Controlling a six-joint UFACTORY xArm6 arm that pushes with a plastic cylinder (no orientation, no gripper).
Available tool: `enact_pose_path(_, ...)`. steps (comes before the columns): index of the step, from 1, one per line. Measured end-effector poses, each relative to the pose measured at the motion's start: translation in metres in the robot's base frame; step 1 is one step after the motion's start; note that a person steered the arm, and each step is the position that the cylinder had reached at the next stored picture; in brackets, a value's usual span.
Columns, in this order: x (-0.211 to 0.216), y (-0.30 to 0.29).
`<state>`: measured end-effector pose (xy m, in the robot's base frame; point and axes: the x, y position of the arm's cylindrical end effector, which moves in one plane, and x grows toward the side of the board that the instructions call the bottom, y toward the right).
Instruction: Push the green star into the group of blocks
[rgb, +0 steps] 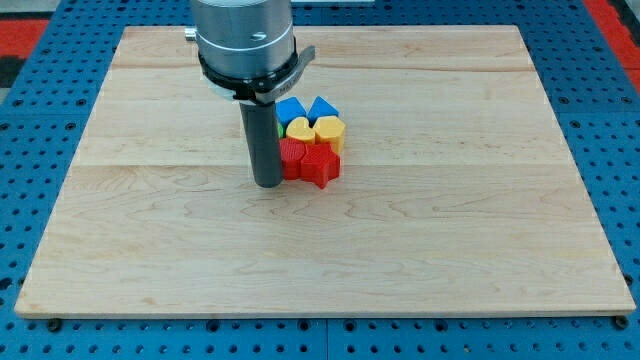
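My tip (267, 184) rests on the wooden board (150, 240), touching the left side of a tight group of blocks. The group holds a blue block (289, 109) and a blue triangle-like block (322, 106) at the top, a yellow heart (298, 128) and a yellow block (331, 130) in the middle, and a red block (293, 158) and a red star (321, 167) at the bottom. Only a thin green sliver (280, 131) shows beside the rod, left of the yellow heart. The rest of the green block is hidden behind the rod, so its shape cannot be made out.
The arm's grey round body (245, 40) hangs over the board's top centre and hides what lies behind it. A blue pegboard (40, 150) surrounds the board on all sides.
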<state>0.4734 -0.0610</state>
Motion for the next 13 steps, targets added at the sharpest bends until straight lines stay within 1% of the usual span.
enact_pose_path(1,0.025,-0.049)
enact_pose_path(2,0.024,-0.108)
enact_pose_path(3,-0.01,-0.138)
enact_pose_path(5,-0.117,-0.139)
enact_pose_path(7,-0.171,-0.061)
enact_pose_path(8,-0.18,-0.088)
enact_pose_path(9,-0.212,-0.102)
enact_pose_path(10,-0.247,-0.097)
enact_pose_path(11,-0.256,-0.06)
enact_pose_path(12,-0.217,-0.057)
enact_pose_path(13,-0.192,-0.052)
